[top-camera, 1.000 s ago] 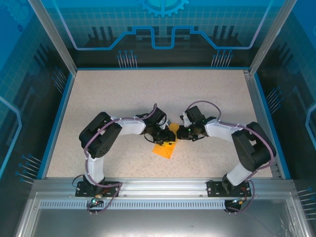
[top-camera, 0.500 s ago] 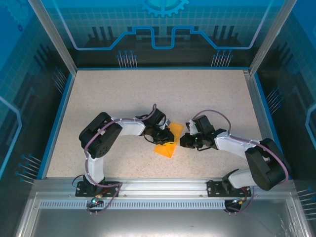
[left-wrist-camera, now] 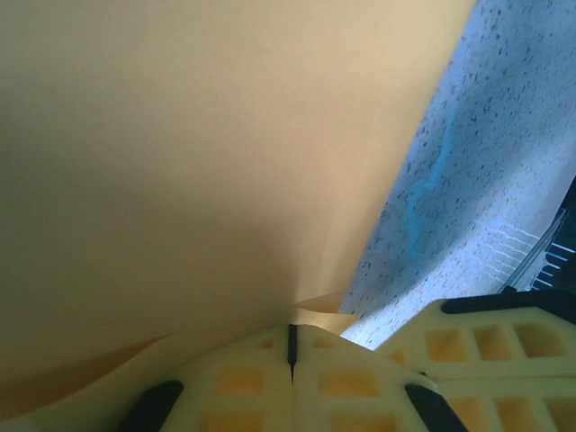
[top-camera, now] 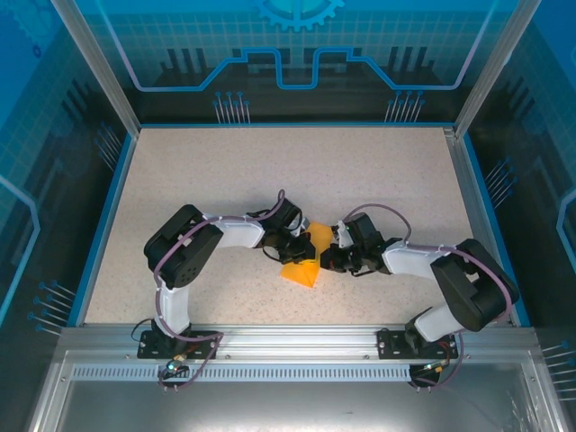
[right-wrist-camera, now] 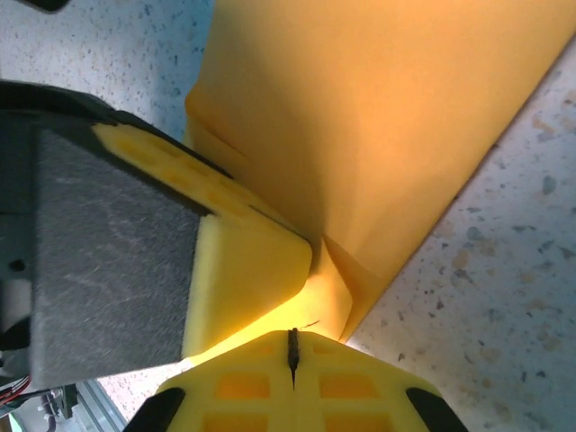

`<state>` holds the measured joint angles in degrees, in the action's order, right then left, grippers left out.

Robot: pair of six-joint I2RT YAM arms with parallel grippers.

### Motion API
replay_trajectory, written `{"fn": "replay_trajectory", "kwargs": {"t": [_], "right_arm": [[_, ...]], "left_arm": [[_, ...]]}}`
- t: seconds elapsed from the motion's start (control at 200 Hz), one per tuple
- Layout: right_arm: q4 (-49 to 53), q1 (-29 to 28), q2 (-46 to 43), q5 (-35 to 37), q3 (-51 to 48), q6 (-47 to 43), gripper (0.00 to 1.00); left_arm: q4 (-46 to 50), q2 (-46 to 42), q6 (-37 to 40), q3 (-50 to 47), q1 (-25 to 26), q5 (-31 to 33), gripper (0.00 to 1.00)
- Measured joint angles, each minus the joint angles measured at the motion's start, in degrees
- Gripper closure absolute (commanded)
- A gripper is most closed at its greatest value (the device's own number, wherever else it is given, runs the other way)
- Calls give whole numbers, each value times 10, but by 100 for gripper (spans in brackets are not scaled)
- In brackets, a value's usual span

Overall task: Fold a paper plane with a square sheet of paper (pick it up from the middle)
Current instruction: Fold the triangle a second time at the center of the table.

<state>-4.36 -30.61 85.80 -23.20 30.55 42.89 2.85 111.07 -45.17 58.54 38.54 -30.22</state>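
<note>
The square sheet of paper, orange-yellow, lies mid-table folded into a rough pointed wedge, a part-formed paper plane with its tip toward the arms. My left gripper is on its upper left edge. In the left wrist view the paper runs down into my shut left gripper, and a fold seems pinched there. My right gripper is shut, and in the right wrist view its tips press against the paper's curled corner. The left gripper's finger rests on the paper beside them.
The speckled table has a blue rim and glass walls on three sides. An aluminium rail with both arm bases runs along the near edge. The right gripper's finger sits close beside my left jaws.
The right gripper drew off to the right, then came back against the paper's right edge. The left jaws closed. The folded paper shifted slightly and looks narrower.
</note>
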Motion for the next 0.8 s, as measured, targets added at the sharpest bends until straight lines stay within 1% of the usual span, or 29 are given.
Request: {"fn": "replay_trajectory", "kwargs": {"t": [0.345, 0.51, 0.615, 0.8], "right_arm": [[-3, -2, 24, 0, 14, 1, 95], [20, -2, 32, 7, 28, -14, 95], [44, -3, 37, 25, 38, -30, 95], [69, -5, 38, 41, 49, -53, 95]], "left_arm": [[-7, 0, 0, -2, 0, 0, 99], [-14, -2, -8, -5, 0, 0, 98], [-19, -4, -15, -6, 0, 0, 97], [-26, -23, -28, -6, 0, -3, 97]]}}
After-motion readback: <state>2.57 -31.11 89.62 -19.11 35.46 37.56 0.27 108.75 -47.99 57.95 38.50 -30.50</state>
